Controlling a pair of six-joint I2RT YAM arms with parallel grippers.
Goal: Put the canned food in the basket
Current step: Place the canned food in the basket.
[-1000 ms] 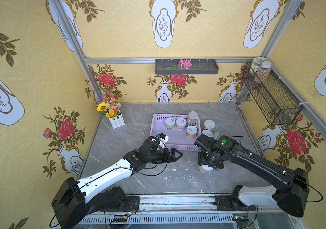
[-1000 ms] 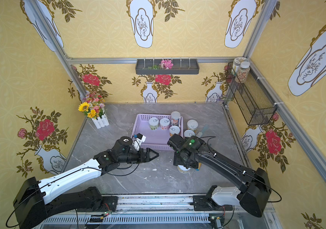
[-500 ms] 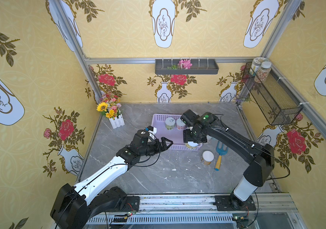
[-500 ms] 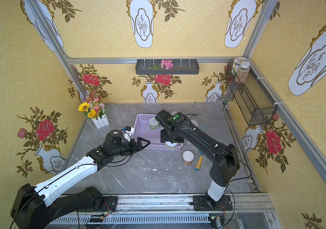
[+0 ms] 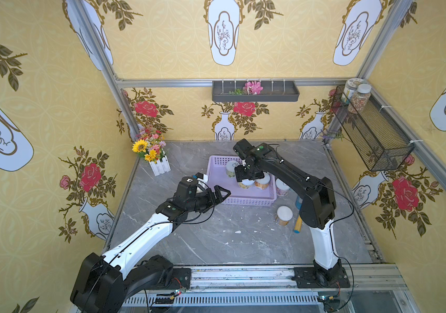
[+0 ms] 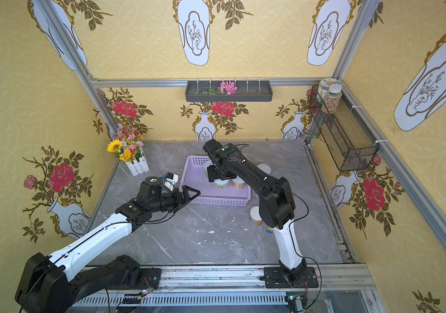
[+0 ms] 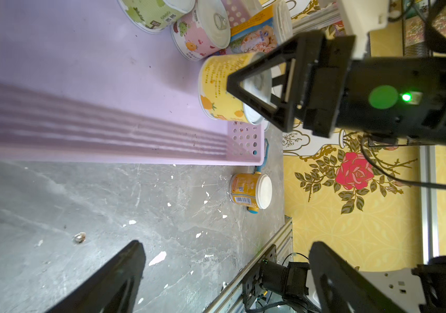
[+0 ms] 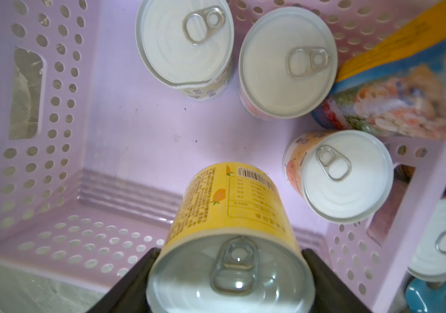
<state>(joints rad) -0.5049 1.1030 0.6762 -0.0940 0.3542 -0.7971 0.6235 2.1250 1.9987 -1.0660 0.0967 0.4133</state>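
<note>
My right gripper (image 5: 249,176) (image 8: 230,271) is shut on a yellow can (image 8: 232,206) (image 7: 216,86), held tilted just above the floor of the lilac basket (image 5: 243,201) (image 6: 216,201). Several cans stand inside the basket, among them a white-lidded one (image 8: 183,43) and a taller blue one (image 8: 395,108) leaning at the right end. An orange can (image 5: 283,215) (image 7: 250,191) stands on the table in front of the basket's right corner. Another can (image 5: 281,187) stands outside the basket's right wall. My left gripper (image 5: 220,193) (image 7: 227,246) is open and holds nothing, by the basket's front left corner.
A blue-and-yellow tool (image 5: 298,216) lies on the table right of the orange can. A flower pot (image 5: 152,157) stands at the back left. A black wire basket (image 5: 371,135) with jars hangs on the right wall. White flecks dot the grey tabletop (image 5: 216,238).
My right gripper has carried the yellow can from the table's front right to above the basket. My left gripper has drawn left and back toward the basket's front left corner, still open.
</note>
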